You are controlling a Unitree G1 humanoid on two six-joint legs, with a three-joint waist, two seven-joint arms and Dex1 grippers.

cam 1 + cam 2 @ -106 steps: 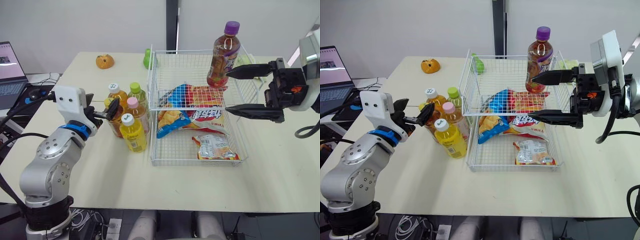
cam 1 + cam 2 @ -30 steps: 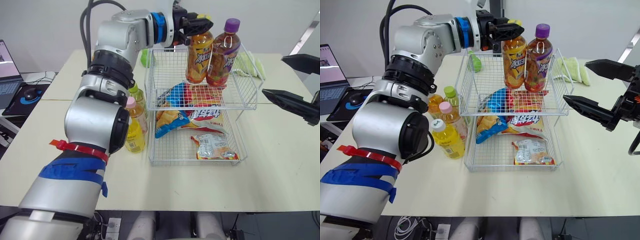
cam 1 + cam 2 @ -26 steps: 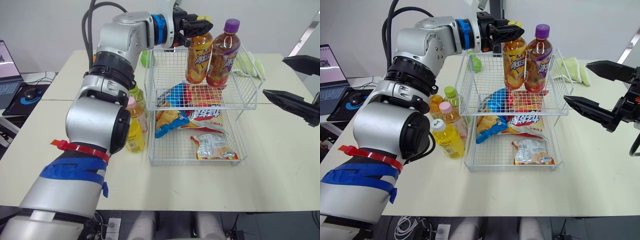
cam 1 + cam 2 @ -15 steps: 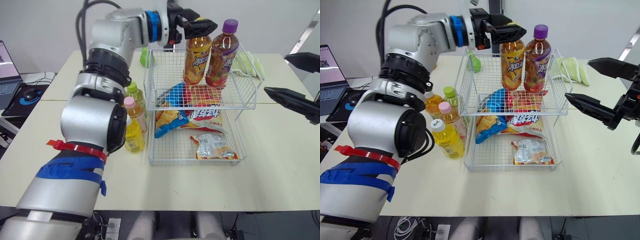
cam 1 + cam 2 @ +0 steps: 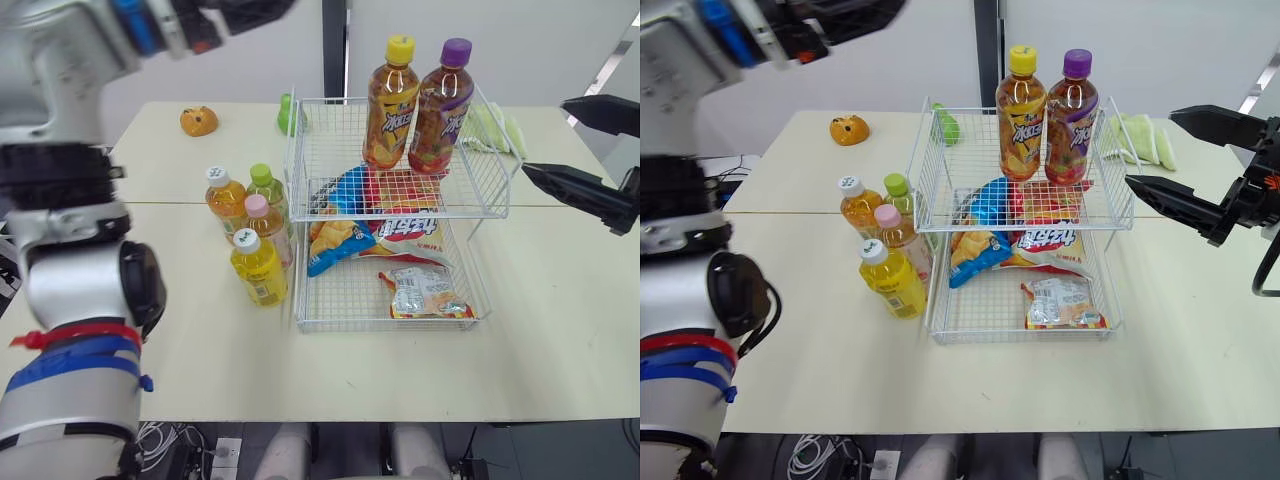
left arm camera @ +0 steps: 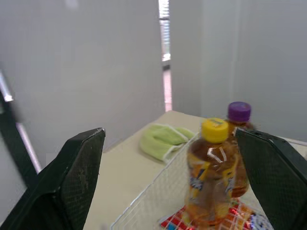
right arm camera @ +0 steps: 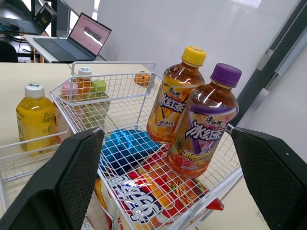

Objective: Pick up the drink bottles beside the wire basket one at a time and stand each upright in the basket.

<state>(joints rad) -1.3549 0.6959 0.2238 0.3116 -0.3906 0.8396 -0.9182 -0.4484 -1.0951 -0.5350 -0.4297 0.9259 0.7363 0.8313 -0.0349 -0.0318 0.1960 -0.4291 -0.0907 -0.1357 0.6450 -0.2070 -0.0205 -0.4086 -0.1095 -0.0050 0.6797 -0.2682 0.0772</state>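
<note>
We see 2 bottles upright in the upper tier of the wire basket [image 5: 335, 150], the yellow-cap bottle [image 5: 390, 95] just beside the purple-cap bottle [image 5: 443, 100]. 4 loose bottles [image 5: 258, 270] stand clustered just left of the basket. The left gripper [image 6: 169, 134] gapes wide and empty, apparently high above the basket's left side (blurred there), and the right gripper [image 5: 1150, 148] hangs right of the basket, fingers wide apart, holding nothing.
</note>
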